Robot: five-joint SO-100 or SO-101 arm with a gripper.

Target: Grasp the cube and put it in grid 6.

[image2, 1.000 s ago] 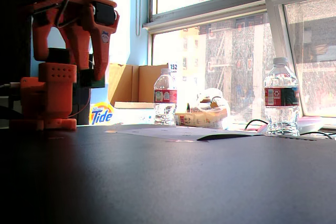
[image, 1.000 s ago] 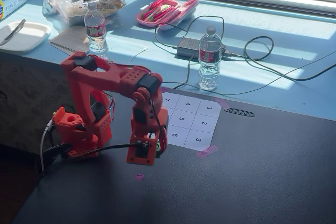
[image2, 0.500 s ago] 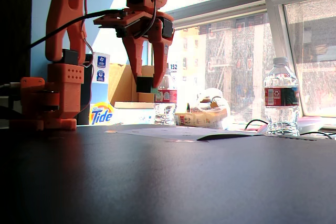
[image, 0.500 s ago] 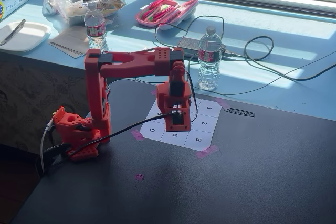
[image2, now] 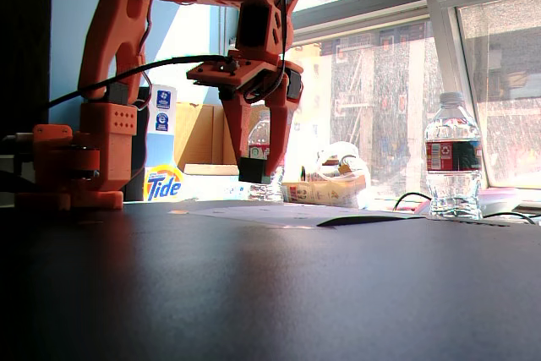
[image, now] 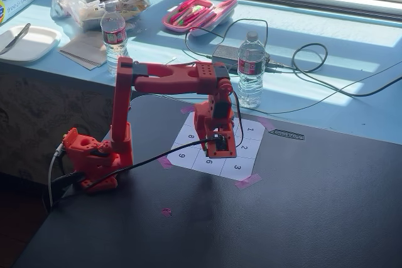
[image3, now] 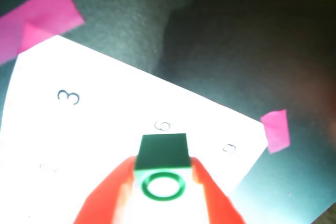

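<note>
The green cube (image3: 161, 153), ring on its top face, is held between the red fingers (image3: 118, 187) of my gripper (image3: 163, 174), which is shut on it. In a fixed view the cube (image2: 252, 169) shows as a dark block hanging a little above the table, not touching the sheet. From above, the gripper (image: 220, 149) hovers over the numbered paper sheet (image: 242, 131). Grid 6 (image: 208, 162) lies at the sheet's near edge, between 9 and 3. In the wrist view, grid 6 (image3: 167, 120) sits just beyond the cube.
Pink tape (image3: 37, 22) pins the sheet's corners. A water bottle (image: 250, 70), a charger with cables (image: 226, 56) and a second bottle (image: 115, 36) stand on the blue surface behind. The arm's base (image: 91, 161) is left of the sheet.
The arm swung out from beside its base and over the numbered sheet with the cube in its jaws. In the last half second it moved slightly right and lower.
</note>
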